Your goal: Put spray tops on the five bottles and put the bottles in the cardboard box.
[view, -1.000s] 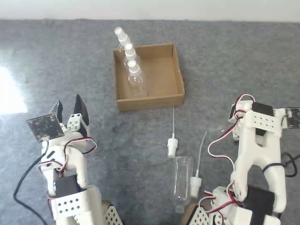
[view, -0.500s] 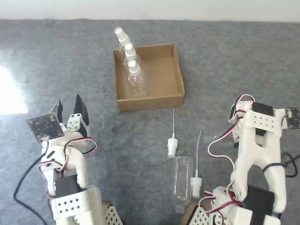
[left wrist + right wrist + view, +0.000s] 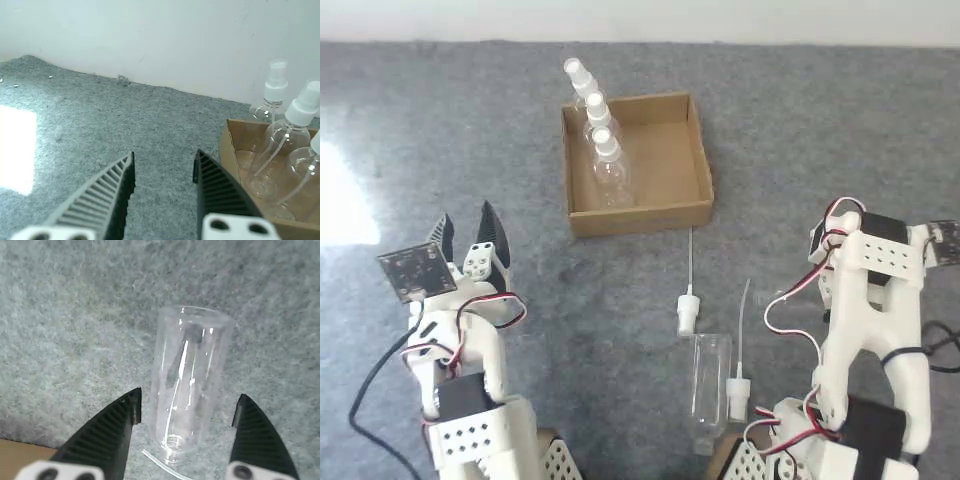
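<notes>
Three capped bottles point(image 3: 613, 175) are standing along one wall of the cardboard box point(image 3: 640, 217). The one I'm working on is the bare clear bottle point(image 3: 190, 370), lying on its side on the grey desk point(image 3: 840, 120) with its open neck toward the near spray top's tube. The right gripper point(image 3: 190, 399) hangs over it, released, jaws spread to either side of the body and not touching. The left gripper point(image 3: 164, 159) is spread and empty, off to the side of the box. The far spray top point(image 3: 688, 312) lies off beyond the bottle's neck. The near spray top point(image 3: 737, 392) sits right beside the bottle.

My take: drop straight down and close gently at mid-body, since thin plastic could squash or roll away. I'd also avoid nudging that near top.
</notes>
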Controlling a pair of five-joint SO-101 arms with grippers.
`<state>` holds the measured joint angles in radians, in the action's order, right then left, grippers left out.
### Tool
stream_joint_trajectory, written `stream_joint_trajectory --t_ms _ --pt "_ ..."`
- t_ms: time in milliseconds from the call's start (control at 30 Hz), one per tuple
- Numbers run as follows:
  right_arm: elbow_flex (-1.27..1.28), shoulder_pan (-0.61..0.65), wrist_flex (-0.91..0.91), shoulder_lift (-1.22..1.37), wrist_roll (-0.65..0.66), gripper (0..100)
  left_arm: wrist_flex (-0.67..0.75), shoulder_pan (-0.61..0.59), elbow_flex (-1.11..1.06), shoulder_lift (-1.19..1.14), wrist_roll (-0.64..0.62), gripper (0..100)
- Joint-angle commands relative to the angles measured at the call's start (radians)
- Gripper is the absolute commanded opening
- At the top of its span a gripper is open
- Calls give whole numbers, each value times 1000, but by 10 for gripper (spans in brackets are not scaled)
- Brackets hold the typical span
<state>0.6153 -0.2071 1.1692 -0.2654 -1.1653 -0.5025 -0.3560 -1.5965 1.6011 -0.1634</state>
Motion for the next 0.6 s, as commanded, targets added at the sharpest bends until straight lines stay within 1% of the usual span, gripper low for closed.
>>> stream_joint_trajectory --t_ms 0,167,200,333,567 --pt "-64 7 13 -59 38 183 28 -5 13 -6 12 181" --pt "-64 -19 12 -59 150 13 28 -5 13 -6 12 181" --pt "-64 -27 10 -59 176 2 28 -5 13 -6 12 181" --pt "-97 -41 47 -59 259 16 28 -5 13 -6 12 181" --pt "-238 -47 252 -59 348 6 28 -6 13 -6 12 181"
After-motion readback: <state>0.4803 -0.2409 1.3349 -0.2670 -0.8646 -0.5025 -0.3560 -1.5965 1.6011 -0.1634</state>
